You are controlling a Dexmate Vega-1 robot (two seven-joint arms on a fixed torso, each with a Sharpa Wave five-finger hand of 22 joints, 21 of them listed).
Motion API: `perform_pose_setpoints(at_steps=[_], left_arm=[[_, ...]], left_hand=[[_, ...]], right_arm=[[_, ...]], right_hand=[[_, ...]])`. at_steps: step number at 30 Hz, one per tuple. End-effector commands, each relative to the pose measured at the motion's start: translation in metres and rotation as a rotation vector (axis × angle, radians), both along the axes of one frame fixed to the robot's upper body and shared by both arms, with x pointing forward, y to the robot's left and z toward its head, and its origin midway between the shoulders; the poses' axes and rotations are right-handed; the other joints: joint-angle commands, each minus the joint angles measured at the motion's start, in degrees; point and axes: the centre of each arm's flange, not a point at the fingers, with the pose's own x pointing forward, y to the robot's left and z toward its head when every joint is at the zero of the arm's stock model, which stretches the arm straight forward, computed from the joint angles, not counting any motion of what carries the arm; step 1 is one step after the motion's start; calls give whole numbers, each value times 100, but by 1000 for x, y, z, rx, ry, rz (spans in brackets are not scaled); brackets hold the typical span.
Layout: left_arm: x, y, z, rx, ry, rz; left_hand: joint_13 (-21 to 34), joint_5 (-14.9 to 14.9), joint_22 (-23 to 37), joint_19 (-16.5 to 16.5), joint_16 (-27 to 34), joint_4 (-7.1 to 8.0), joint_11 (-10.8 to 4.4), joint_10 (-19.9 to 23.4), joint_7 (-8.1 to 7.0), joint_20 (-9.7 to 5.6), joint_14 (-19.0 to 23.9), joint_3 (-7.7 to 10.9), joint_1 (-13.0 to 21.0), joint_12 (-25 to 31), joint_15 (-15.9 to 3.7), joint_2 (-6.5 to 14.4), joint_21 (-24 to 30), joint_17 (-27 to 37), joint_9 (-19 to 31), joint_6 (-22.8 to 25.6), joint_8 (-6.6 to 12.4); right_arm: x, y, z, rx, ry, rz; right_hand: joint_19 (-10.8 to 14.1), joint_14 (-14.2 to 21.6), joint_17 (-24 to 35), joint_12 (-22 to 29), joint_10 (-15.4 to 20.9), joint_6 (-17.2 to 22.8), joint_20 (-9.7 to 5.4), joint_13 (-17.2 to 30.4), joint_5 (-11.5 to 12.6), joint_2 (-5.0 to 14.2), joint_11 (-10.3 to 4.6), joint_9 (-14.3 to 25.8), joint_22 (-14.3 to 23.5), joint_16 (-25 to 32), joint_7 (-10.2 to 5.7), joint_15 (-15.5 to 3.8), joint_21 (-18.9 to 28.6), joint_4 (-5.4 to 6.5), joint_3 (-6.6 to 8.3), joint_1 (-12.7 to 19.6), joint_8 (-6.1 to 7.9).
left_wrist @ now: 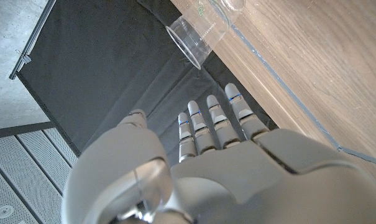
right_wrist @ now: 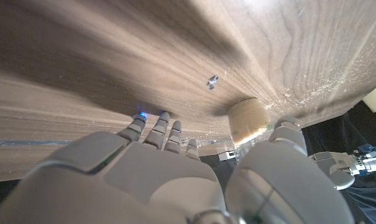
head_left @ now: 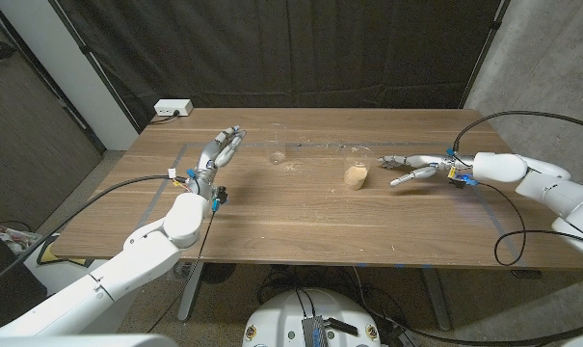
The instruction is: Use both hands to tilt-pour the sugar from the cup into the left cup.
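So the cup with the sugar (head_left: 355,176) sat near the middle of the wooden table (head_left: 301,226), and from the head cam it looked tan about two-thirds of the way up. The empty clear cup (head_left: 278,154) stood a bit further back and toward the robot's left, well apart from the sugar one. Some spilled grains (head_left: 320,146) were scattered around the middle of the tabletop, between and around the two cups.

The right hand (head_left: 414,169) hovered just beside the sugar cup, on its right, fingers spread and pointing at it, but not touching and holding nothing. The right wrist cam had that cup (right_wrist: 248,119) just past the fingertips (right_wrist: 165,119), with a gap between them.

The left hand (head_left: 224,147) was over on the left side of the clear cup, near it but apart, fingers stretched out and nothing in them. In the left wrist cam the clear cup (left_wrist: 197,37) showed beyond the straight fingers (left_wrist: 214,121).

A white power strip (head_left: 172,109) sat at the table's far left corner
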Motion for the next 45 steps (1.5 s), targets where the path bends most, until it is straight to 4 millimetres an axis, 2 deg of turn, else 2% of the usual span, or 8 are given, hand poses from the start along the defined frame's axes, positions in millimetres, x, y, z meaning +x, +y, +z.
perform_pose_setpoints(at_steps=[1, 9, 10, 16, 23, 32, 37, 45], left_arm=[[2, 9, -7, -5, 5, -10], [3, 15, -7, 1, 5, -15], [3, 16, -7, 2, 8, -11], [4, 23, -7, 7, 10, -12], [6, 31, -5, 12, 10, -19], [7, 41, -3, 19, 19, -20], [10, 46, -2, 19, 20, -27], [13, 54, 0, 21, 23, -26]], left_hand=[[-1, 24, 32, 29, 23, -30, 11, 34, -4, -36, -4, 30, 9, 6, -544, -21, -34, 3, 4, 66, 43], [-3, 25, 34, 34, 18, -43, -18, 55, -4, -43, -9, 35, 8, 8, -544, -27, -37, -3, -2, 63, 37], [-3, 25, 34, 33, 18, -46, 24, 59, -10, -46, -8, 36, 8, 9, -539, -28, -39, -4, -4, 65, 36], [-5, 25, 35, 33, 14, -57, -8, 72, -9, -44, -12, 41, 9, 8, -549, -33, -44, -8, -9, 53, 27], [-6, 25, 37, 36, 10, -66, 0, 64, -7, -47, -18, 46, 9, 1, -551, -35, -46, -10, -13, 61, 27], [-8, 26, 38, 43, 9, -77, -11, 76, 4, -41, -19, 52, 7, -1, -544, -38, -48, -13, -19, 49, 19], [-8, 27, 39, 38, 9, -81, 1, 83, 7, -41, -18, 54, 6, 0, -547, -39, -52, -14, -21, 62, 22], [-10, 27, 41, 40, 11, -90, 7, 89, 9, -44, -9, 60, 2, -3, -547, -39, -56, -16, -25, 56, 16]], right_arm=[[-11, 7, 17, 47, -1, 30], [-12, 12, 13, 98, 9, 20], [-12, 13, 12, 108, 9, 19], [-12, 21, 9, 148, 0, 20], [-13, 30, 7, 175, -7, 12], [-15, 38, 4, 204, -12, -10], [-16, 46, 5, 204, -5, -16], [-17, 56, 8, 214, 12, -48]], right_hand=[[1018, 45, 23, 47, 31, -60, -667, 31, 38, 42, 22, 14, 908, 34, 50, -436, 247, 10, 41, 18, 28], [995, 31, 41, 50, 14, -50, -648, 47, 37, 68, 58, 15, 915, 34, 85, -398, 230, 20, 42, 23, 38], [991, 26, 44, 51, 11, -49, -645, 51, 37, 76, 62, 15, 916, 32, 93, -400, 227, 19, 46, 31, 39], [944, -111, 65, 22, -110, -87, -616, 82, 33, 157, 182, 13, 928, -15, 160, -253, 191, 4, 88, 126, 34], [942, -203, 71, 14, -165, -122, -757, 102, 10, 227, 268, 9, 943, -45, 229, -171, 178, -25, 135, 245, 28], [911, -328, 73, -11, -253, -180, -783, 116, -27, 239, 364, 4, 965, -86, 303, -65, 163, -33, 143, 295, 10], [815, -409, 65, -22, -292, -231, -737, 123, -54, 234, 405, 0, 979, -111, 340, -42, 126, -44, 144, 334, -6], [537, -662, 20, -102, -520, -521, -453, 131, -128, 99, 558, -18, 986, -171, 505, 117, -6, -66, 69, 400, -94]])
